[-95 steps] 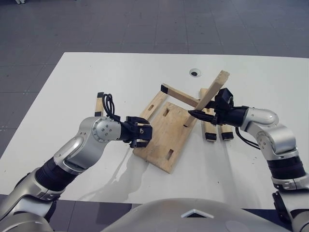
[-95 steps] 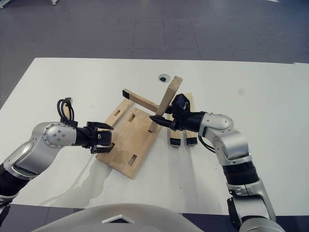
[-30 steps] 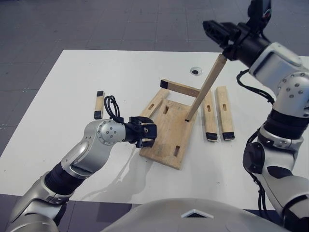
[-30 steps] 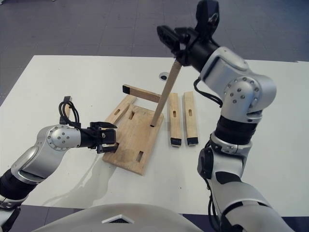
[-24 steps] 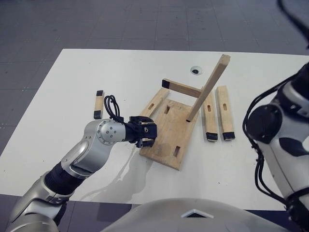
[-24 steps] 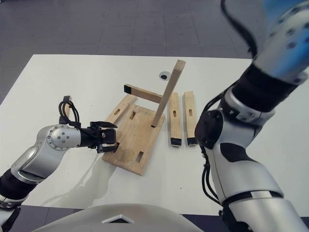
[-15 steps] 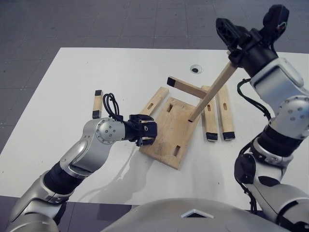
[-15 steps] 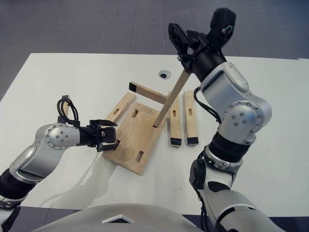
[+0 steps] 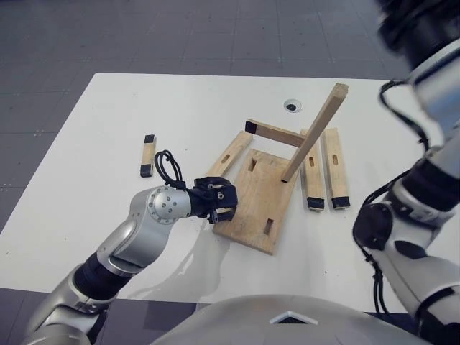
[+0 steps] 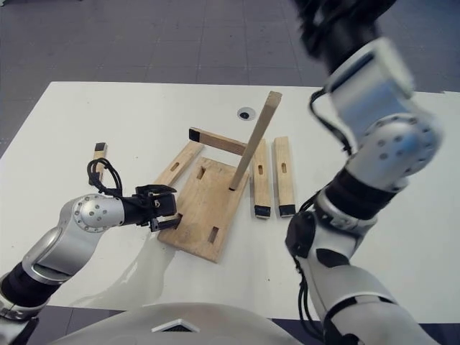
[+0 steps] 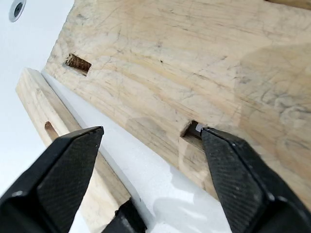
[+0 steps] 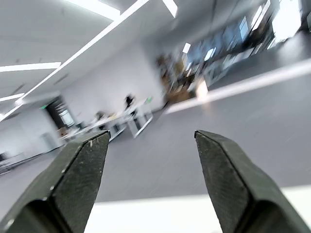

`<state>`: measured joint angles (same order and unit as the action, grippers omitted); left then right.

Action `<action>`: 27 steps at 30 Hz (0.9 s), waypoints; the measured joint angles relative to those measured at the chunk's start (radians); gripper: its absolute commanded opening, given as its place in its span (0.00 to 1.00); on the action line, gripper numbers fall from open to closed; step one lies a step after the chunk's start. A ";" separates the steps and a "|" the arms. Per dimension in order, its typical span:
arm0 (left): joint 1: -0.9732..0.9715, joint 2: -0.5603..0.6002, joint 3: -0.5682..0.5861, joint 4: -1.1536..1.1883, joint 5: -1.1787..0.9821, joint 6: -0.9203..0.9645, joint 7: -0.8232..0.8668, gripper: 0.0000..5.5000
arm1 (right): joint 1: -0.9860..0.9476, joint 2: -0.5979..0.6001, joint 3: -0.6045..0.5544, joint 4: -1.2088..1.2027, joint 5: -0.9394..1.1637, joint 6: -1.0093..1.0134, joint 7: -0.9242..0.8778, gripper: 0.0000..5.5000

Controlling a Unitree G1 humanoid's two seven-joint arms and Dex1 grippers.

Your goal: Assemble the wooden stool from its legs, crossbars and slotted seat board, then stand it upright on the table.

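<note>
The slotted seat board (image 9: 253, 203) lies flat on the white table (image 9: 100, 115). One leg (image 9: 315, 131) stands tilted in a slot of the board, untouched, with a crossbar (image 9: 277, 132) jutting from its side. Another leg (image 9: 228, 152) lies beside the board's far left edge. My left gripper (image 9: 221, 203) is open at the board's left edge; the left wrist view has the board (image 11: 194, 63) and its slots between the fingers (image 11: 63, 170). My right arm is raised high, and its gripper (image 12: 150, 133) is open with nothing between the fingers.
Two slotted legs (image 9: 313, 178) (image 9: 335, 169) lie side by side right of the board. A short piece with a black end (image 9: 146, 156) lies apart at the left. A cable hole (image 9: 292, 106) sits at the table's back. The table's left and near parts are bare.
My right gripper, at the top of the tilted leg half a second ago, has swung up out of the head views. The leg stays standing in the board. The left gripper holds its place.
</note>
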<state>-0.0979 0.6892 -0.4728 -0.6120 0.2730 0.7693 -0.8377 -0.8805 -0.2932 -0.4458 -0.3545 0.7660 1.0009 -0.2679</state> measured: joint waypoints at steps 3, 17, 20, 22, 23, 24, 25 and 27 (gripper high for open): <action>0.067 -0.054 0.020 -0.044 0.008 0.091 0.088 0.68 | 0.169 -0.061 0.000 -0.117 -0.035 0.068 -0.009 0.70; 0.169 -0.269 0.040 -0.130 0.023 0.400 0.413 0.68 | 1.019 -0.036 0.157 -0.392 -0.060 0.319 0.144 0.91; 0.163 -0.270 0.043 -0.132 0.012 0.414 0.430 0.68 | 1.052 -0.059 0.191 -0.351 -0.117 0.257 0.177 0.91; 0.162 -0.278 0.043 -0.138 0.005 0.432 0.443 0.68 | 1.070 -0.085 0.204 -0.300 -0.177 0.199 0.207 0.91; 0.161 -0.283 0.043 -0.140 0.003 0.439 0.449 0.68 | 1.070 -0.093 0.214 -0.282 -0.193 0.179 0.218 0.91; 0.160 -0.291 0.043 -0.141 -0.001 0.447 0.458 0.68 | 1.069 -0.102 0.229 -0.263 -0.214 0.151 0.235 0.91; 0.158 -0.300 0.044 -0.139 -0.006 0.455 0.470 0.68 | 1.067 -0.107 0.246 -0.245 -0.231 0.119 0.250 0.91; 0.140 -0.325 0.044 -0.128 -0.014 0.480 0.490 0.68 | 1.053 -0.111 0.278 -0.213 -0.265 0.073 0.272 0.91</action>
<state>0.0422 0.3645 -0.4293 -0.7397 0.2592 1.2489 -0.3474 0.1729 -0.4045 -0.1682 -0.5671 0.5014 1.0741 0.0043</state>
